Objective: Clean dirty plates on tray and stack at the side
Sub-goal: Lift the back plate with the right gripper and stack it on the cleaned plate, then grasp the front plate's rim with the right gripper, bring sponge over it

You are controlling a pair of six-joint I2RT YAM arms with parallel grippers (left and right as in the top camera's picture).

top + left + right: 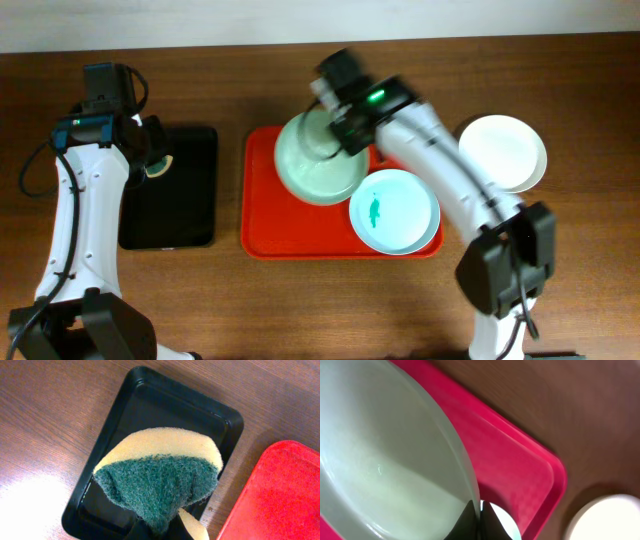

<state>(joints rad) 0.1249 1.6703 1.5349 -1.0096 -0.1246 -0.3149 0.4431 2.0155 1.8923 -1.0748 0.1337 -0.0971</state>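
On the red tray [262,215] at mid-bench sits the pale blue plate [400,228], in the front right corner, with a teal smear [374,210] at its middle. Over the tray's back half the mint green plate [312,168] hangs tilted, its rim pinched between the right jaws. Just right of the tray, on the bench [560,290], lies the white plate [503,152]. Above the black tray [190,205], the left jaws grip a yellow-and-green sponge [160,472].
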